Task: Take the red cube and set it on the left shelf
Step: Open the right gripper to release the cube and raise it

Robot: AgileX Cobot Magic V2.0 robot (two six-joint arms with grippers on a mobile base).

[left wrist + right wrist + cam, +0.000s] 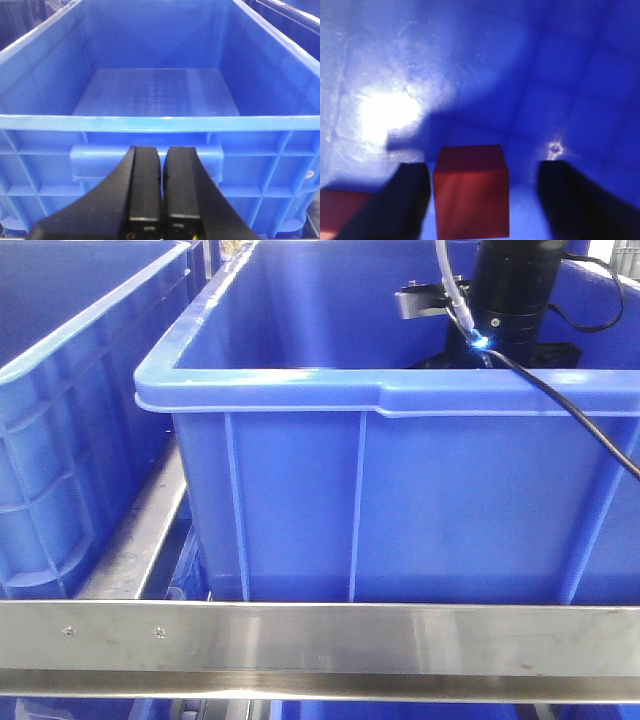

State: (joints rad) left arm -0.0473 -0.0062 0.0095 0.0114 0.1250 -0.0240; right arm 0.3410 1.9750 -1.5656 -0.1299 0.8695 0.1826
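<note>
The front view is filled by a blue crate (400,490) seated on the steel rails of the left shelf (320,640), with a 2nd crate (70,420) just beside it on the left. A bright steel rail is seen across the bottom of the frame, and a side rail runs back between the 2 crates. The right arm (510,290) is lowered into the near crate, trailed by a black cable (580,420).

In the right wrist view, the red cube (471,192) is seen resting on the glossy blue crate floor (470,75) between the spread fingers of the right end effector (485,200); it lies just beside 1 finger and well clear of the other. A glare patch is reflected on the floor. A 2nd red shape (342,212) is partly visible at the lower left corner.

In the left wrist view, the left end effector (161,190) is held together outside a crate (160,145), whose floor is bare and patterned with a faint grid.
</note>
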